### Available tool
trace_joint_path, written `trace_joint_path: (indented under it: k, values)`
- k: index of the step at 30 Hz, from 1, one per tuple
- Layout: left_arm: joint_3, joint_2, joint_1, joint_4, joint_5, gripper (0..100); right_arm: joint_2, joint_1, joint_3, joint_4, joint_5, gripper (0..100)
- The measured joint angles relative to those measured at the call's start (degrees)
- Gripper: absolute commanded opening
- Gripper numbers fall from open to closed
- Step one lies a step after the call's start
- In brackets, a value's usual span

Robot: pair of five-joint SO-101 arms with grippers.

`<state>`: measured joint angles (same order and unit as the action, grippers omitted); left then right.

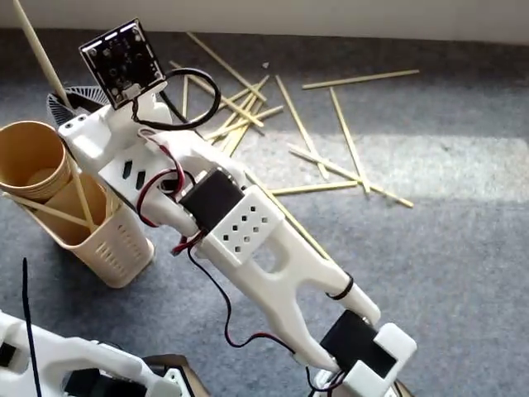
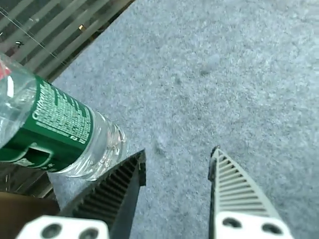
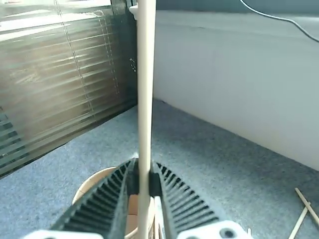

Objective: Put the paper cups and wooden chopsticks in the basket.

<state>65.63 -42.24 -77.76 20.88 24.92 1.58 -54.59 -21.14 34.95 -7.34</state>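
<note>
My right gripper [image 3: 143,167] is shut on a wooden chopstick [image 3: 145,89] that stands nearly upright, right above a paper cup [image 3: 97,196]. In the high view this gripper [image 1: 68,103] hangs over the back of the cream basket [image 1: 116,248], and the held chopstick [image 1: 35,50] sticks up to the top left. Stacked paper cups [image 1: 31,157] and a few chopsticks [image 1: 81,197] sit in the basket. Several more chopsticks [image 1: 331,157] lie scattered on the grey carpet. My left gripper [image 2: 177,157] is open over bare carpet, holding nothing.
A clear plastic bottle with a green label [image 2: 50,124] lies beside my left gripper. The right arm [image 1: 248,240] stretches diagonally across the carpet. The left arm's base [image 1: 74,368] sits at the near left. A white wall [image 3: 239,74] and window blinds [image 3: 55,79] stand behind.
</note>
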Motion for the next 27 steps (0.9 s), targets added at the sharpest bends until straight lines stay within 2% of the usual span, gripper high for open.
trace_joint_path:
  k: [8,17,22,27]
  values:
    - [4.40,0.00,0.26,-0.88,0.00,23,0.44,-2.64,-0.44,4.22,-8.62,0.6]
    - [4.75,0.00,0.18,-0.97,0.00,23,7.03,-3.78,0.62,4.22,-8.97,1.4]
    - [6.33,0.00,0.18,-0.97,0.00,23,8.88,-2.90,0.62,4.40,-8.97,12.2]
    - [6.51,0.00,0.18,-0.97,0.00,23,8.88,-2.37,0.53,7.74,-8.97,12.8]
